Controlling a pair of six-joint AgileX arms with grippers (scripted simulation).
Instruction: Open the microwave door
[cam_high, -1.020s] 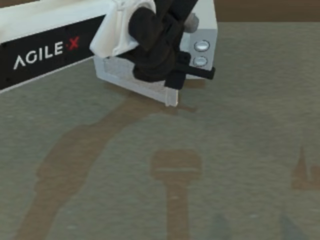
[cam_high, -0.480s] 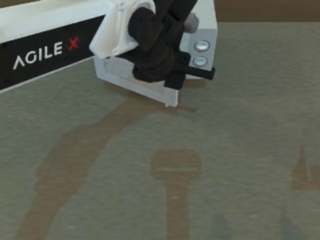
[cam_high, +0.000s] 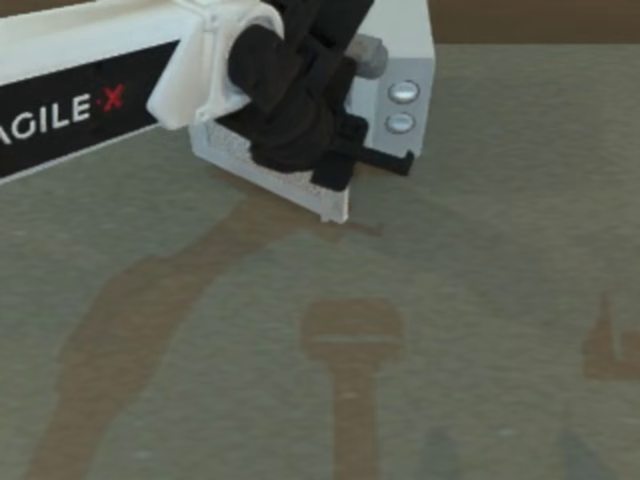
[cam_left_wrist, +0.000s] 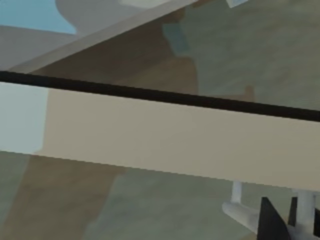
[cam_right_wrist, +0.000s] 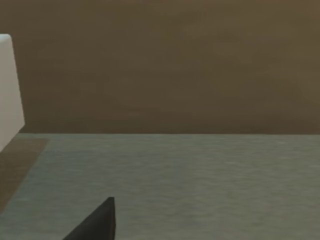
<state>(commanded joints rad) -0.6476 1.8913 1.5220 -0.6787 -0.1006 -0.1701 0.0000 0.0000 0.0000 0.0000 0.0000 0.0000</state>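
One arm did the work at this moment: the left gripper (cam_high: 345, 170) was at the free edge of the microwave door (cam_high: 300, 185), near the back of the bench (cam_high: 480, 300), a little left of its middle. The door stood partly swung out from the microwave (cam_high: 405, 60), hinged at its left end, so that its right edge pointed toward the front of the bench. I judge the step in hand to be the pull on the door, with the opening begun but far from complete. The jaws seemed to be closed on the thin vertical edge handle (cam_high: 341, 203), though the black wrist body hid the contact, so I cannot tell for sure. The next move would call for a curved pull around the hinge, with a firm grip, because a straight pull could slide off the narrow handle.

The door was a flat white panel with a grey speckled mesh window. The microwave was a white box with two round silver knobs (cam_high: 401, 107) on its front. The bench surface was dull grey-green and slightly grainy. The right gripper (cam_right_wrist: 95, 225) was parked, only a dark tip showing.
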